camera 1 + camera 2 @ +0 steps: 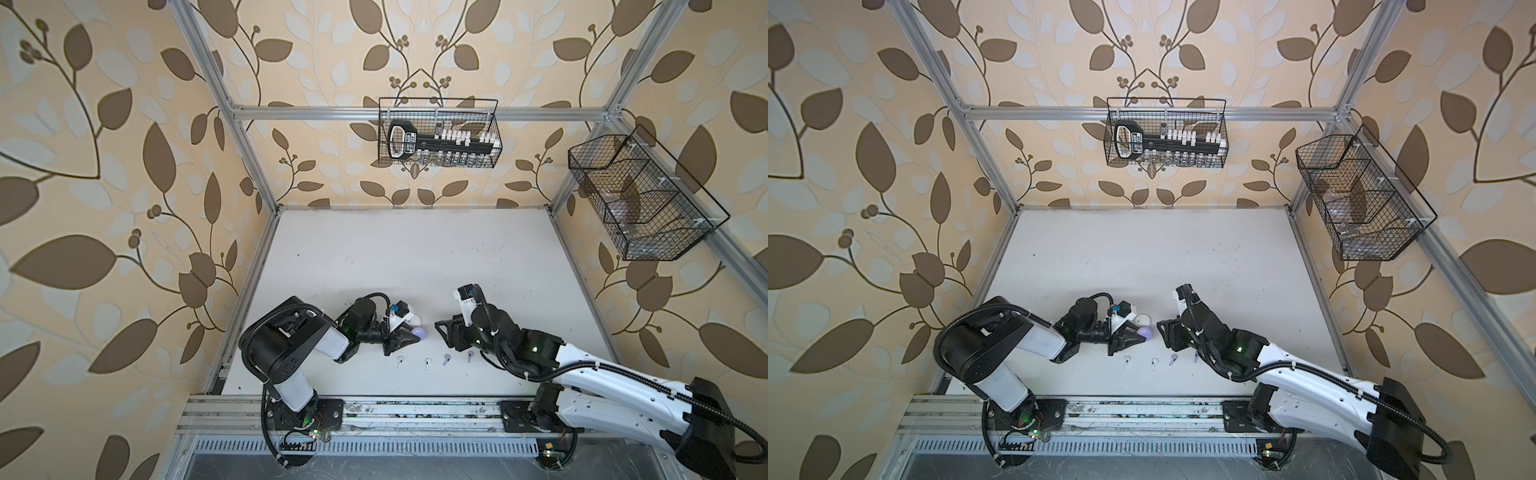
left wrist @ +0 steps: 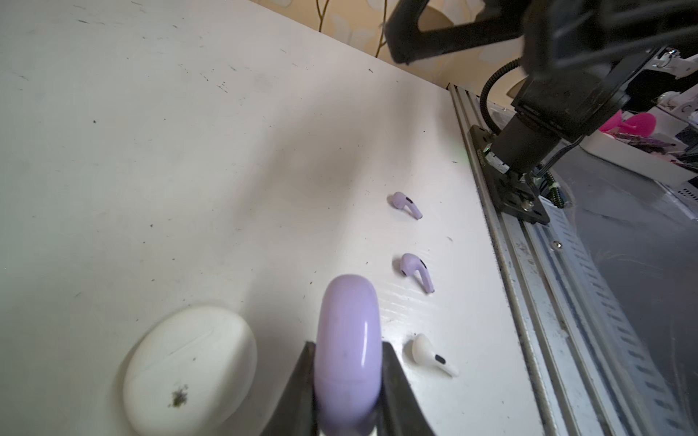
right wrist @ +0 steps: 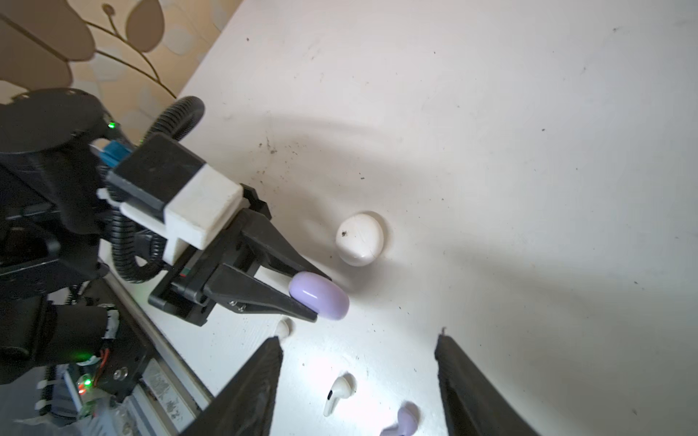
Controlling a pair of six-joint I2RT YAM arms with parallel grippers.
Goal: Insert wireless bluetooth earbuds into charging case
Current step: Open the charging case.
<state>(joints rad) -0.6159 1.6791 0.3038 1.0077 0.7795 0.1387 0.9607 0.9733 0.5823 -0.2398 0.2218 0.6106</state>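
Note:
My left gripper [image 1: 415, 337] is shut on a lavender charging case [image 2: 349, 351], which it holds on edge just above the table; the case [image 3: 319, 296] looks closed. A white charging case [image 2: 189, 370] lies flat beside it. The earbuds lie in a row toward the front rail: two white ones [image 1: 400, 361] [image 1: 428, 363] and two lavender ones [image 1: 446, 358] [image 1: 470, 355]. My right gripper [image 3: 359, 338] hangs open and empty, facing the lavender case from the right. A white earbud [image 3: 338, 394] and a lavender earbud [image 3: 406, 419] lie on the table below its jaws.
The aluminium front rail [image 1: 415, 409] with both arm bases runs close in front of the earbud row. One wire basket [image 1: 439, 133] hangs on the back wall and another wire basket [image 1: 640, 199] on the right wall. The white table [image 1: 415, 257] stretches back behind the grippers.

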